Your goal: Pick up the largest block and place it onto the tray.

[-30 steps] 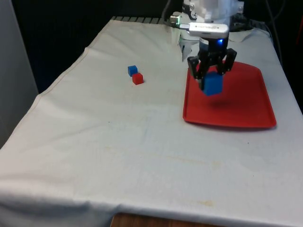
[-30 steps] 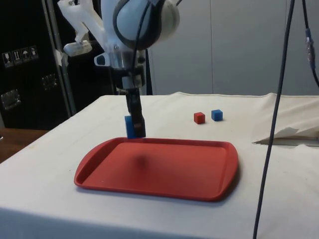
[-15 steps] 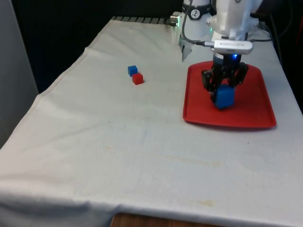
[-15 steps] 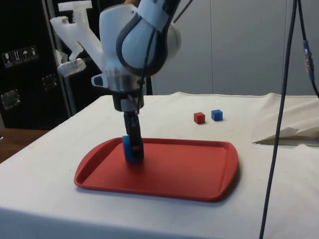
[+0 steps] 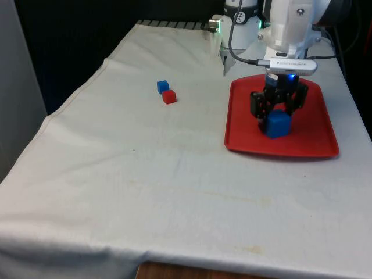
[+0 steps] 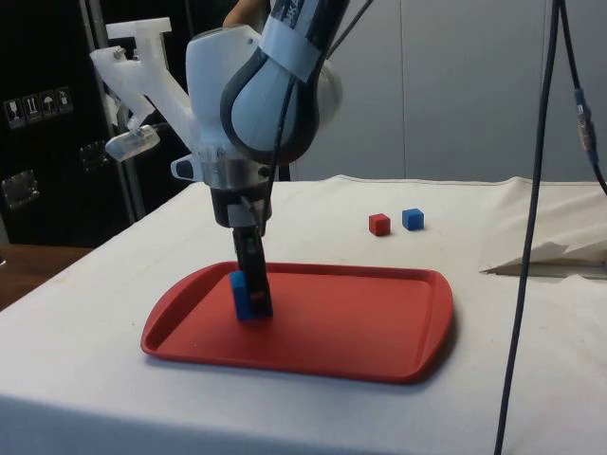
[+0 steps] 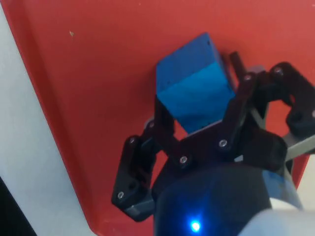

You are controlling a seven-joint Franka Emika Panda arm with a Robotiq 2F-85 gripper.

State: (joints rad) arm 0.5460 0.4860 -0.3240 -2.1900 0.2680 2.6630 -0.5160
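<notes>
Big blue block (image 5: 278, 124): sits low over the red tray (image 5: 314, 141), near its middle; from the side view its underside looks down on the tray floor or a hair above it, I can't say which.
How it should handle: looks like a small, stiff, light cube with flat faces, nothing fragile about it; the smooth sides might slip if pinched on an edge, so two opposite flat faces are the place to hold.
Gripper (image 7: 197, 125): fingers (image 7: 165, 129) closed narrowly against opposite sides of the big blue block, which sits turned a little between them in the wrist view.
Contact: only the block is held; I see nothing else touched.
Others: a small blue block (image 5: 163, 86) and a small red block (image 5: 169, 97) lie just beside each other on the table (image 5: 145, 174), well apart from the tray.
</notes>
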